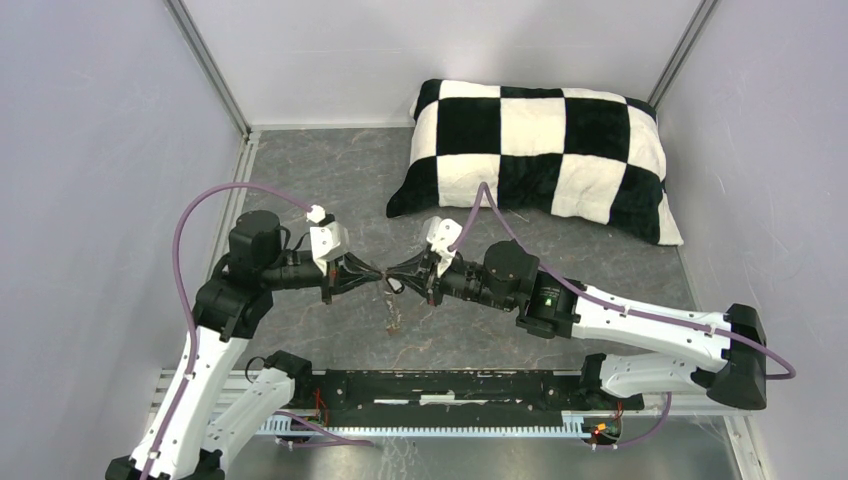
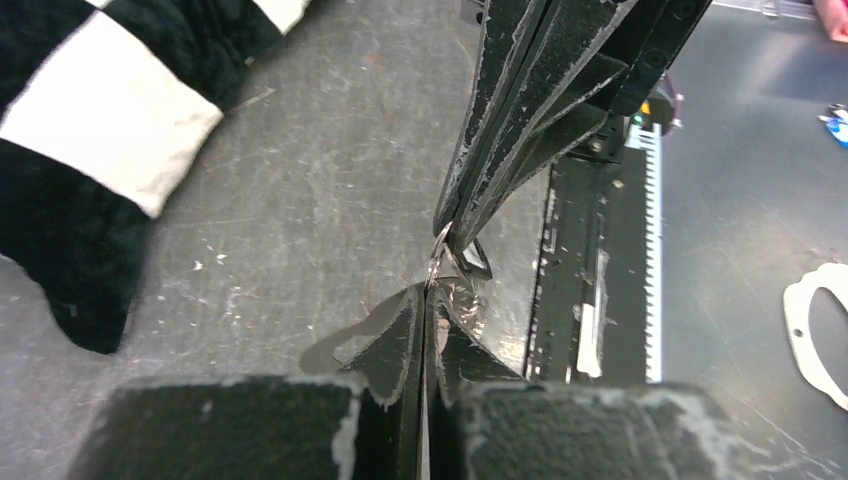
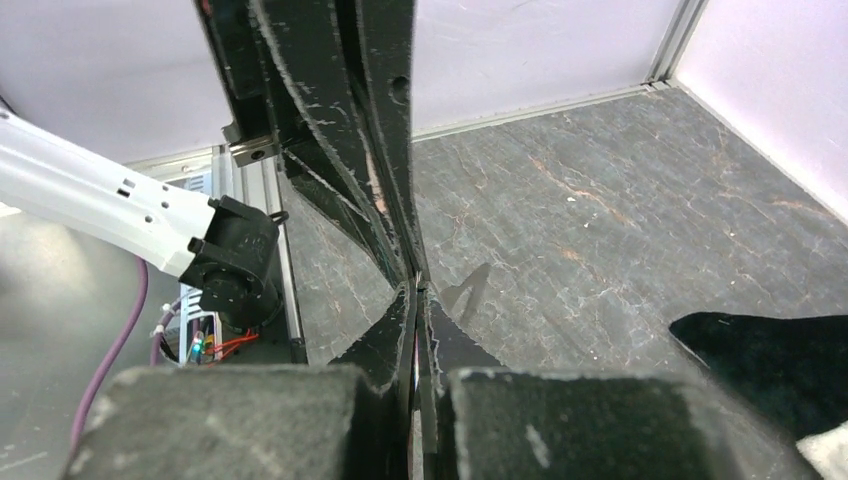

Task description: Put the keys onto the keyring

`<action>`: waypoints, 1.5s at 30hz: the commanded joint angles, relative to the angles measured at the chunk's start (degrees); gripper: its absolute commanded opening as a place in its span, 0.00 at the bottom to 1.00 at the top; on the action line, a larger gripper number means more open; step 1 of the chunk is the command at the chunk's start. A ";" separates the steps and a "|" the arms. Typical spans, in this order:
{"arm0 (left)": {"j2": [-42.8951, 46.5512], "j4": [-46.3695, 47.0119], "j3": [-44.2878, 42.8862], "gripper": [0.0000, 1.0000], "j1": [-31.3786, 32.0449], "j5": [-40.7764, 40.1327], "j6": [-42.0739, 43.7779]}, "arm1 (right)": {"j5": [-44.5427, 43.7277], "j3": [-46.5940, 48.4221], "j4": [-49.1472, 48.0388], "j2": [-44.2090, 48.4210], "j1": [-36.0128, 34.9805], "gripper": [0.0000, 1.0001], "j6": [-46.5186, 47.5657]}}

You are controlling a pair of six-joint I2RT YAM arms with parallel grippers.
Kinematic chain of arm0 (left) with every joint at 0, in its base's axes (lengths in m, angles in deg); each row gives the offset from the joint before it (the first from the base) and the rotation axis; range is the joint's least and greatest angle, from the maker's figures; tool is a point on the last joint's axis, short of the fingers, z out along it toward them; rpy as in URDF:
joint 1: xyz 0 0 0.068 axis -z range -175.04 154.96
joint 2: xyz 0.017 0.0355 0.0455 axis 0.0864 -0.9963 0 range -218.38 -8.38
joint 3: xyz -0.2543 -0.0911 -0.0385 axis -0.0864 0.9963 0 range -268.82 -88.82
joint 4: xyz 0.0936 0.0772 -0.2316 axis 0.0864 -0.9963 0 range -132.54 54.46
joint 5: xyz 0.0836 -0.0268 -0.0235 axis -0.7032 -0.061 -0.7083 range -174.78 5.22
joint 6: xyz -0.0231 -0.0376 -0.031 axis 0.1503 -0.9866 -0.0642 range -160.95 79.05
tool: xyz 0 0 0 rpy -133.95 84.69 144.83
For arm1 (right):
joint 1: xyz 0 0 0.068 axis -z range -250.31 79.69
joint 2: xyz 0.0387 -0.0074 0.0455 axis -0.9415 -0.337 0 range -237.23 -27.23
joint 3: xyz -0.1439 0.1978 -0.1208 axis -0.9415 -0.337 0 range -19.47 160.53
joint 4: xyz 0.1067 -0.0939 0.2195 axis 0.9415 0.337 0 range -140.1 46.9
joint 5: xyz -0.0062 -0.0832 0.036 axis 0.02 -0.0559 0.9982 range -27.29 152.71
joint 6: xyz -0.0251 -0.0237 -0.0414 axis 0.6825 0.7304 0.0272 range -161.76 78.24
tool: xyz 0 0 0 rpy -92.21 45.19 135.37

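My left gripper [image 1: 378, 275] and right gripper [image 1: 396, 275] meet tip to tip above the middle of the grey table. In the left wrist view a thin metal keyring [image 2: 437, 257] runs between the two pairs of tips. My left gripper [image 2: 428, 292] is shut on its lower end, and the right gripper [image 2: 452, 226] is shut on its upper end. A small black-tagged key [image 2: 477, 262] hangs beside the ring. From above, a small brownish bundle [image 1: 393, 314] dangles below the meeting point. The right wrist view shows both sets of jaws pressed together [image 3: 415, 288], with the ring hidden.
A black-and-white checked pillow [image 1: 540, 150] lies at the back right, close behind the grippers. A black rail [image 1: 450, 388] runs along the table's near edge. Grey walls stand on the left, the back and the right.
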 commanded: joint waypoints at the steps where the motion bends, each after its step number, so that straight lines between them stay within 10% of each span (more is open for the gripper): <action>1: 2.80 7.08 1.60 0.02 -0.04 -5.07 -3.73 | 0.63 -1.75 -4.54 2.84 1.60 0.00 -7.07; 19: 10.06 24.60 9.19 0.02 -0.05 -2.48 -13.49 | 8.55 -13.57 -14.25 7.12 8.17 0.19 -26.86; 29: 9.92 24.54 8.53 0.02 -0.09 2.89 -14.40 | 13.30 0.88 2.23 7.38 10.19 0.40 -4.61; 45: 9.17 23.72 7.16 0.02 -0.04 3.27 -14.62 | 22.65 13.01 16.36 -1.32 10.21 0.38 7.21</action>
